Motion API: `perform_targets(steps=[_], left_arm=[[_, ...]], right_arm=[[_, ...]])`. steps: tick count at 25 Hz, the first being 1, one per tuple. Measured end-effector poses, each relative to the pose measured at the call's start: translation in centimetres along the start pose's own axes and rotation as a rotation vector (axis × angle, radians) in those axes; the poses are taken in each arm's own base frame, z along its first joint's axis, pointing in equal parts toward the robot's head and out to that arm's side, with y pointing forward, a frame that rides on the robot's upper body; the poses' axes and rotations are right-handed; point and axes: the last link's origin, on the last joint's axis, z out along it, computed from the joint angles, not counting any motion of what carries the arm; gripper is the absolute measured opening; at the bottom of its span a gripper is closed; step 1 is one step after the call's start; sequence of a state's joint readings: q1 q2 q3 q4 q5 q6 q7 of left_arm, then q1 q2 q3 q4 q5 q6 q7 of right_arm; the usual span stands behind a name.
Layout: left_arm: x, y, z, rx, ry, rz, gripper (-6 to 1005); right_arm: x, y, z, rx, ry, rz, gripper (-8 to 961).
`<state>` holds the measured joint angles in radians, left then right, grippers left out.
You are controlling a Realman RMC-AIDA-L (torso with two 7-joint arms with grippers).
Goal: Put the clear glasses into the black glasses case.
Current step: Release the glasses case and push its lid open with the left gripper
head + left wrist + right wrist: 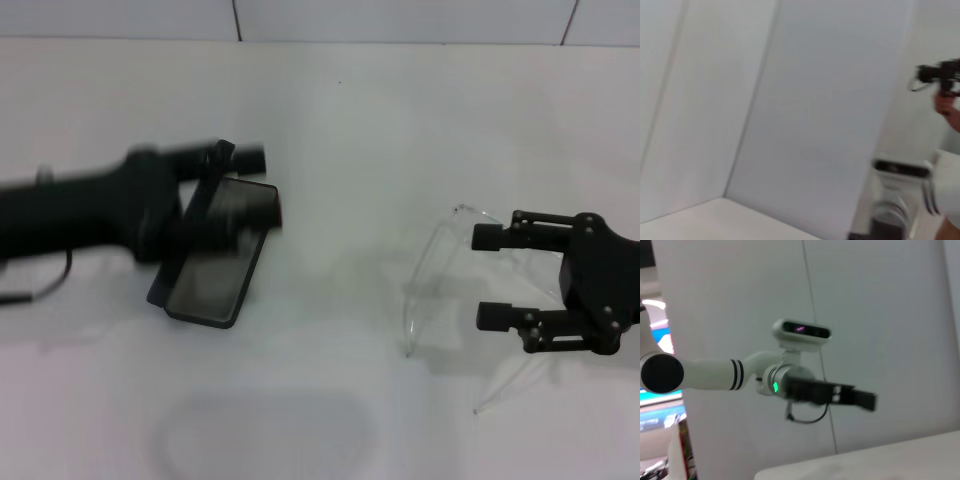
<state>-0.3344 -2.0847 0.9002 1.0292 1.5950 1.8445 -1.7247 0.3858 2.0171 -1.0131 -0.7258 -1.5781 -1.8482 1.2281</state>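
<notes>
The black glasses case [212, 275] lies open on the white table, left of centre, grey lining up, with its lid [183, 235] standing along its left side. My left gripper [255, 184] reaches in from the left over the case's far end and looks open, one finger past the end and one over the lining. The clear glasses [428, 262] rest on the table at the right with their arms pointing to the front left. My right gripper [485, 277] is open, its fingertips beside the lens and between the two arms. The right wrist view shows the left gripper [867, 400] from the side.
The white table [330, 130] runs back to a white tiled wall [400, 18]. A faint oval shadow [265, 435] lies on the table near the front. The left wrist view shows white wall panels and the right arm's wrist camera [900, 168].
</notes>
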Motion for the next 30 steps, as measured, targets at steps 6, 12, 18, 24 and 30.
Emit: perform_targets(steps=[6, 12, 18, 24, 30], left_arm=[[5.4, -2.6, 1.7, 0.216, -0.200, -0.139, 740], [7.9, -3.7, 4.2, 0.498, -0.491, -0.277, 692], [7.8, -3.8, 7.2, 0.715, -0.771, -0.215, 680], [6.0, -4.2, 8.3, 0.795, -0.902, -0.183, 680], [5.3, -4.9, 8.6, 0.802, -0.919, -0.204, 679]], right_arm=[[0.0, 0.0, -0.4, 0.021, -0.015, -0.003, 751], [0.4, 0.0, -0.4, 0.037, -0.019, 0.015, 751], [0.6, -0.1, -0.5, 0.052, -0.019, 0.011, 751], [0.6, -0.4, 0.0, 0.049, -0.029, 0.014, 750], [0.7, -0.5, -0.1, 0.066, -0.054, 0.014, 750]])
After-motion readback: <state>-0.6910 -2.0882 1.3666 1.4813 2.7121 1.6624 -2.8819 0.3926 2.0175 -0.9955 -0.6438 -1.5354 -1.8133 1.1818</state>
